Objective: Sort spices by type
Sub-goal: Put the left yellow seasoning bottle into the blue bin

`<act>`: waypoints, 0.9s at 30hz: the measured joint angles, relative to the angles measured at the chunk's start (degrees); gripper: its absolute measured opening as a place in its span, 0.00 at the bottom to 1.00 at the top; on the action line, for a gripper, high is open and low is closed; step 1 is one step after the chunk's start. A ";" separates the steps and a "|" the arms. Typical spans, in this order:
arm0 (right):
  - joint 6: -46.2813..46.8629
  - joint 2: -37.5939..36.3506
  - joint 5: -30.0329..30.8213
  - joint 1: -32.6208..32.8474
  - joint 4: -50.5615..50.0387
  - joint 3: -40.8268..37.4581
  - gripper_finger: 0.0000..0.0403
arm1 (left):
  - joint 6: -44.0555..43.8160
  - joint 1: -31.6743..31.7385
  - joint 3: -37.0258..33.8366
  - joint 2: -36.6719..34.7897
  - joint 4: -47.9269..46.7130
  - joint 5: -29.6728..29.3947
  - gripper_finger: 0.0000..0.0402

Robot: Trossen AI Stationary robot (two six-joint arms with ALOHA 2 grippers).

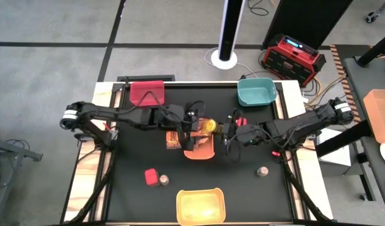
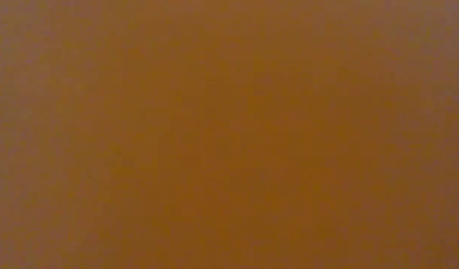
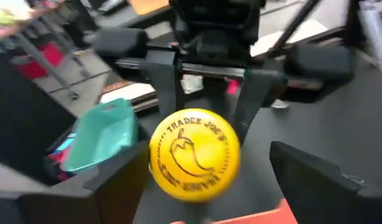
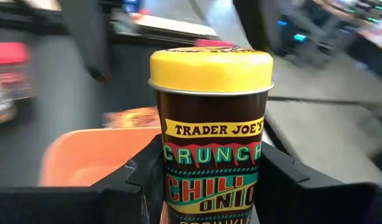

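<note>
1. Right gripper [image 4: 206,186] clamps a yellow-lidded jar [image 4: 209,134] tilted, above the orange bin [image 1: 199,149] at table centre.
2. Left gripper [image 1: 191,129] sits just beside; it is open.
3. Red cube box [image 1: 151,177] and a silver-lidded jar [image 1: 163,181] wait, touching, near the yellow bin [image 1: 200,206].

Even, shadowless overhead light; wrist backgrounds motion-blurred behind sharp yellow-lidded jars [image 4: 209,124]; low view a featureless orange blur.

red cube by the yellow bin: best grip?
Come straight down and pinch the cube on its two flat faces toward and away from the yellow bin. A silver-lidded jar sits close beside its right face, so closing left-to-right would likely bump it.
</note>
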 joint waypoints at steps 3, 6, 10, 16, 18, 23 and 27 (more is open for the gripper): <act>0.98 -0.93 2.70 -3.95 -0.41 -0.03 0.42 | 0.30 -0.10 -0.02 -2.64 -1.25 -2.63 0.80; 1.21 -1.45 2.57 -9.58 -0.32 -0.68 0.42 | 0.26 -0.09 -0.24 -5.45 -2.91 -4.67 0.80; 3.24 -2.19 2.20 -19.52 3.14 -3.87 0.42 | -2.33 -0.16 -1.08 -9.70 -3.62 -7.12 0.80; 7.90 -5.27 2.28 -34.27 21.22 -14.89 0.42 | -8.51 -1.50 -1.44 -14.71 -5.76 -7.14 0.80; 9.71 -6.07 2.41 -37.73 27.96 -18.70 0.42 | -9.11 -2.29 -1.44 -16.02 -6.24 -7.15 0.80; 13.80 -6.30 4.32 -41.33 33.46 -23.87 0.42 | -8.80 -3.66 -1.39 -18.54 -6.58 -7.14 0.80; 17.98 -6.11 12.18 -41.43 33.08 -25.75 0.42 | -8.76 -3.61 -1.05 -20.49 -6.55 -7.34 0.80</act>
